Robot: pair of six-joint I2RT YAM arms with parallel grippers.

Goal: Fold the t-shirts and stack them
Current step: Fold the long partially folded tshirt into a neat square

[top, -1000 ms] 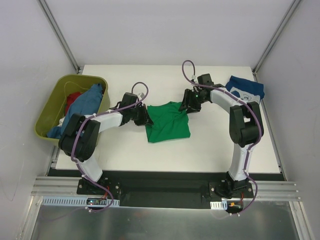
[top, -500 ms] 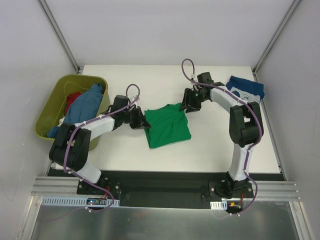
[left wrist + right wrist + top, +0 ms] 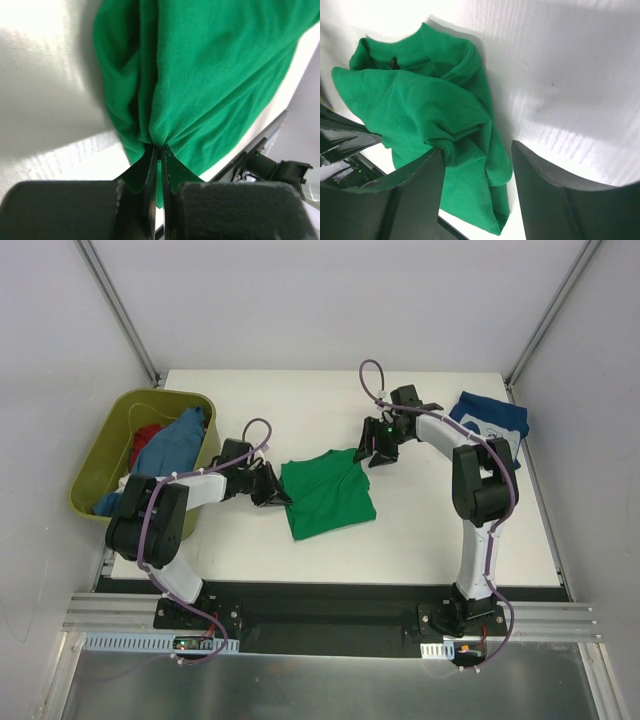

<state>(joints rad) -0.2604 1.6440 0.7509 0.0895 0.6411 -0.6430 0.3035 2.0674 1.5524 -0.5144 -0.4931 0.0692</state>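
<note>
The left arm (image 3: 190,488) lies low, its elbow folded back near the base and its forearm stretched toward the middle, wrist angled downward. Its jaws are pressed together on a pinched fold of the green t-shirt (image 3: 215,75). The right arm (image 3: 482,485) stands taller, upper link upright, forearm reaching left, wrist tipped downward, its jaws parted
</note>
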